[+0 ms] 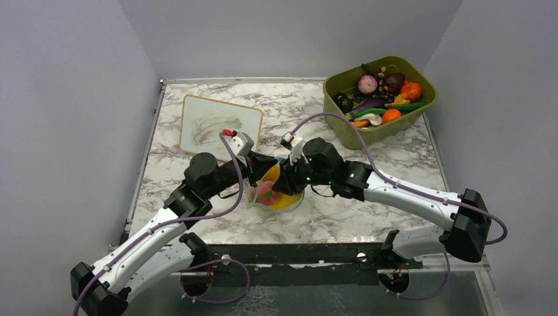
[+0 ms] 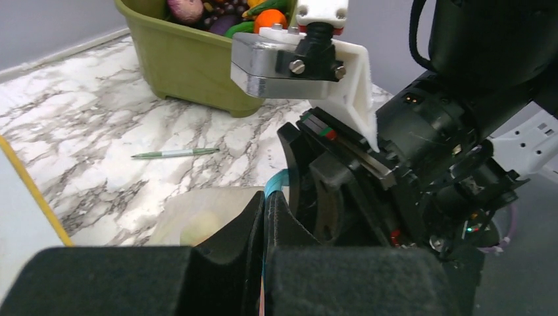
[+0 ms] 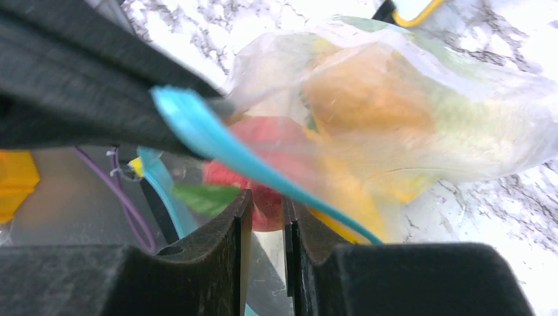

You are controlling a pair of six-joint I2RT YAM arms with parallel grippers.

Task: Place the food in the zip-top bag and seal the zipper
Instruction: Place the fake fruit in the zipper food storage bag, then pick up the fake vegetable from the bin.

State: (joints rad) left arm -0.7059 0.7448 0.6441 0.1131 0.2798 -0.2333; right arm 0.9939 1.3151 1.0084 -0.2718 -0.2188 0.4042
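Teal zipper [image 3: 217, 141] pinched in closed left gripper [image 2: 264, 204], zip-top bag [image 3: 460, 105] holding food [image 3: 368, 92], right gripper [image 3: 265, 204] jaws narrowly apart at zipper, grip unclear.

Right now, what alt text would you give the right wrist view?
A clear bag of red, orange and yellow toy food, marble table behind it, has its blue strip pinched by the left end effector at upper left. The right end effector, fingers close together, sits below the strip.
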